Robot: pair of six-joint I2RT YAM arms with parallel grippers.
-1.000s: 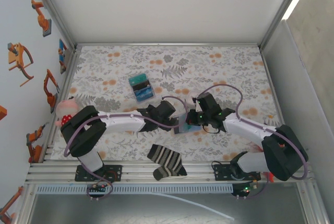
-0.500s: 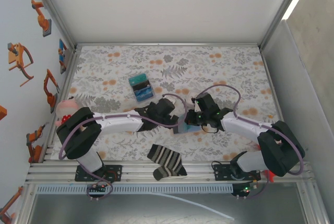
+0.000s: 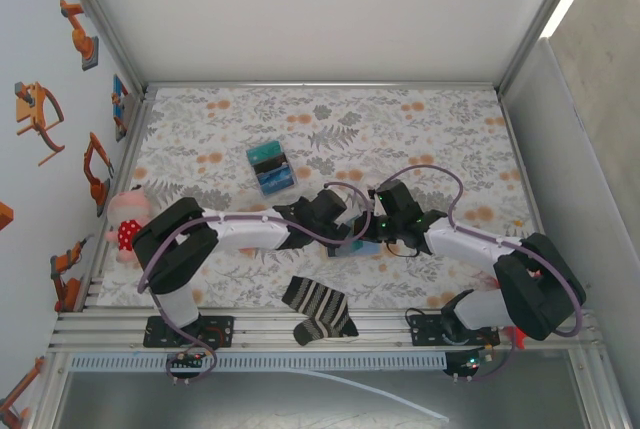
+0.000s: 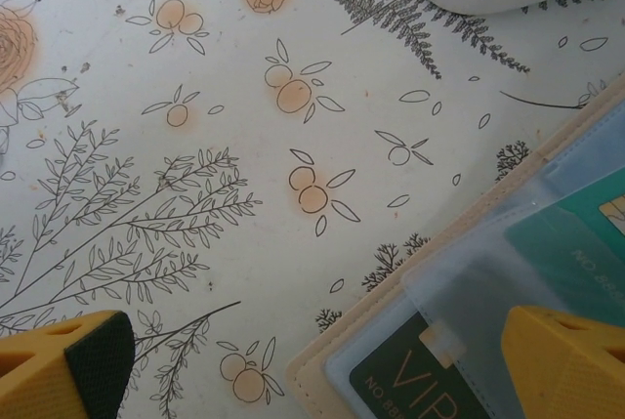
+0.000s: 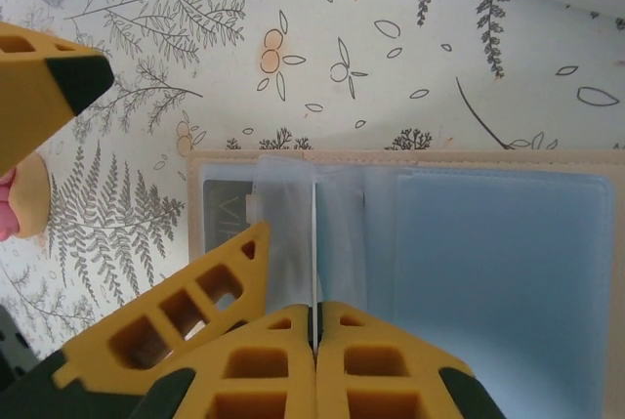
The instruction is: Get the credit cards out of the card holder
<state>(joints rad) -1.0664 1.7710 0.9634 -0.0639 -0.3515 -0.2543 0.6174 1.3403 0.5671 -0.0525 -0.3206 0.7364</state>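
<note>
- Top external view
  - Card holder [image 3: 351, 243]: lies opened out flat on the floral tablecloth [image 3: 420, 129], front centre, between the two arms.
  - Left gripper [image 3: 338, 221] and right gripper [image 3: 370, 233]: meet over the holder from opposite sides. Judged as one to steady it and one to extract.
  - Clear box [image 3: 271, 168], striped sock [image 3: 318, 309], plush toy [image 3: 126, 226]: well apart from the holder, no part in the step.
- Left wrist view
  - Left gripper [image 4: 308, 331]: fingers spread wide with nothing between them, poised by the holder's corner.
  - Credit cards [image 4: 576, 243]: a teal one and a dark green one marked VIP, both seated under the clear sleeves of the card holder [image 4: 469, 287]. None is out yet.
  - The wide stance is judged as readiness to close on a card's edge.
- Right wrist view
  - Right gripper [image 5: 314, 336]: fingers pressed together, with the tips over the middle of the card holder [image 5: 488, 263], on the thin upright edge of the teal card. Whether they nip the sleeve too cannot be told.
  - Judged purpose: gripping the teal card to draw it out.
  - One left-gripper finger [image 5: 186, 321] overlaps the left pocket and the other is out over the cloth, so the jaws straddle that side.
</note>
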